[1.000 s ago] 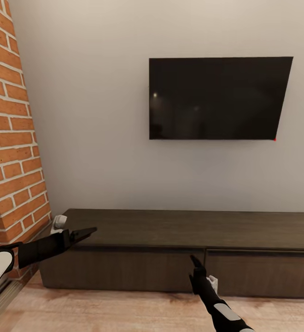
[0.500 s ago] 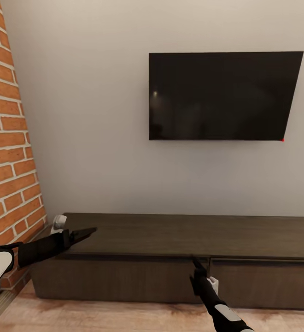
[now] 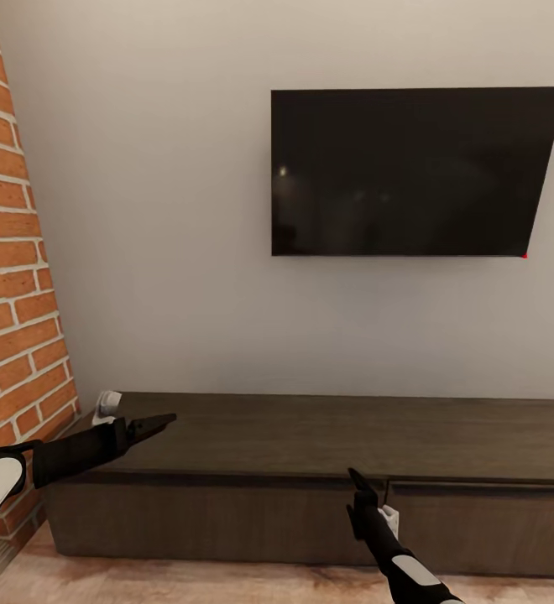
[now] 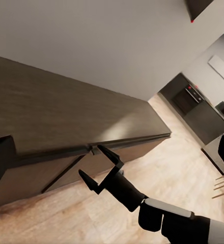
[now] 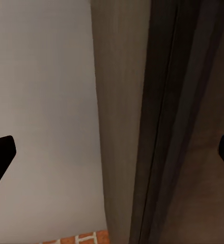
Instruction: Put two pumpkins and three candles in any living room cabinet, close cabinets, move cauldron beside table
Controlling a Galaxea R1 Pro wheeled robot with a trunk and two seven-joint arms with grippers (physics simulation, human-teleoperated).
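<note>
The long, low dark brown wooden cabinet (image 3: 327, 470) sits under the black wall television (image 3: 407, 172). Its handle-less fronts look stiff and heavy; the top-edge gap seems the only purchase. The right gripper (image 4: 103, 169), wide open and empty, hovers there. The left gripper (image 3: 155, 424) is open and empty too.

My left fingers (image 3: 155, 424) hang over the left end of the cabinet (image 3: 327, 436) top. My right fingers (image 3: 357, 480) are in front of the cabinet, just by the line where its two fronts meet. The cabinet stands on the floor (image 3: 185, 583) against the wall (image 3: 159, 252). The TV (image 3: 403, 172) hangs on that wall, above my right fingers. The brick wall (image 3: 13, 319) is left of my left fingers.
</note>
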